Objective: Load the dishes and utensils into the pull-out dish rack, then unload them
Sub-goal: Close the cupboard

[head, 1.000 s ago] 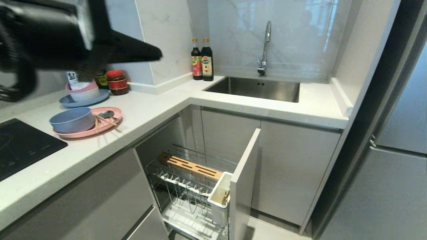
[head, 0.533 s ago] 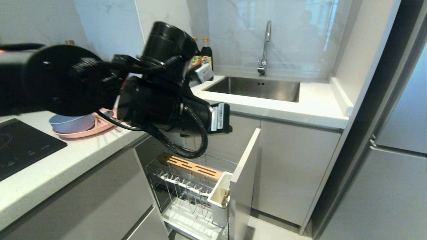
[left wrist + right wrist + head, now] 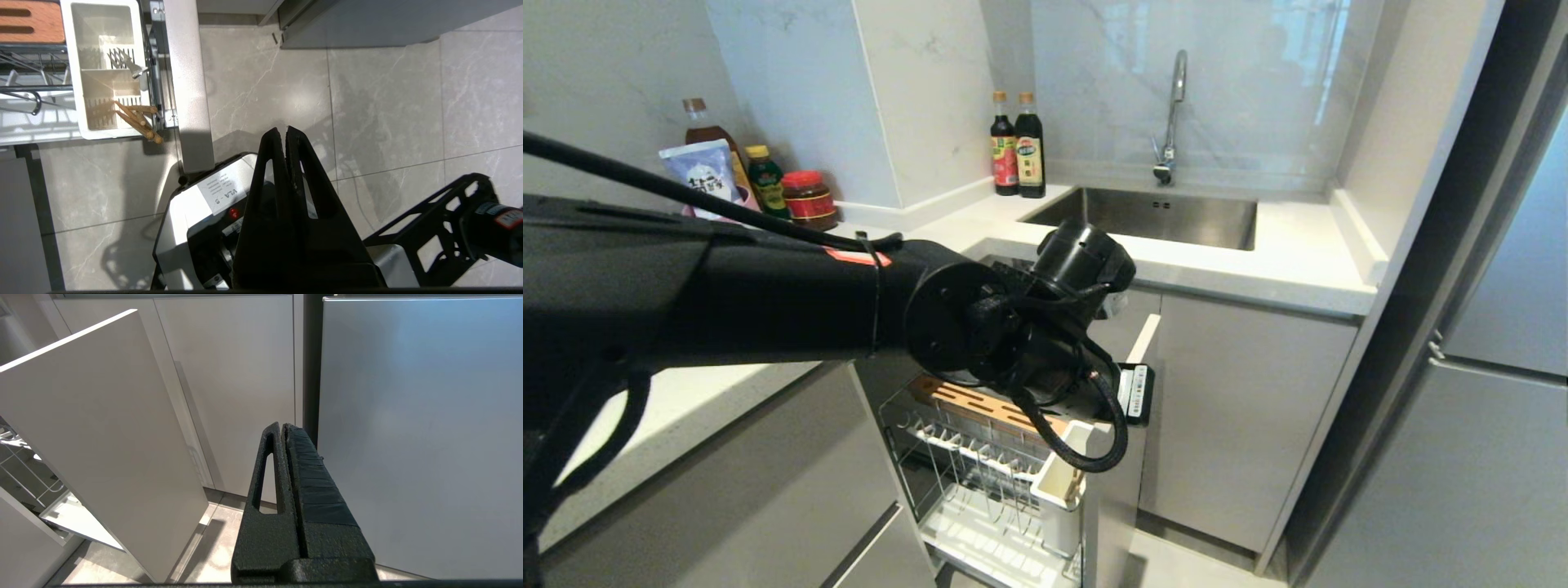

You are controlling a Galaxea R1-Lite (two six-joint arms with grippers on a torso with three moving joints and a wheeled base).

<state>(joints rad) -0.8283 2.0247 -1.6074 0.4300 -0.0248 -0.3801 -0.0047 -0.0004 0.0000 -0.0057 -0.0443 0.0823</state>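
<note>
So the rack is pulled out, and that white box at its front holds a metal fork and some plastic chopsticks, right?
Almost. The rack is pulled out and the white box does hold a metal fork, but the chopsticks are wooden, not plastic. The left wrist view shows their light brown wood leaning in the box's other compartment.
</note>
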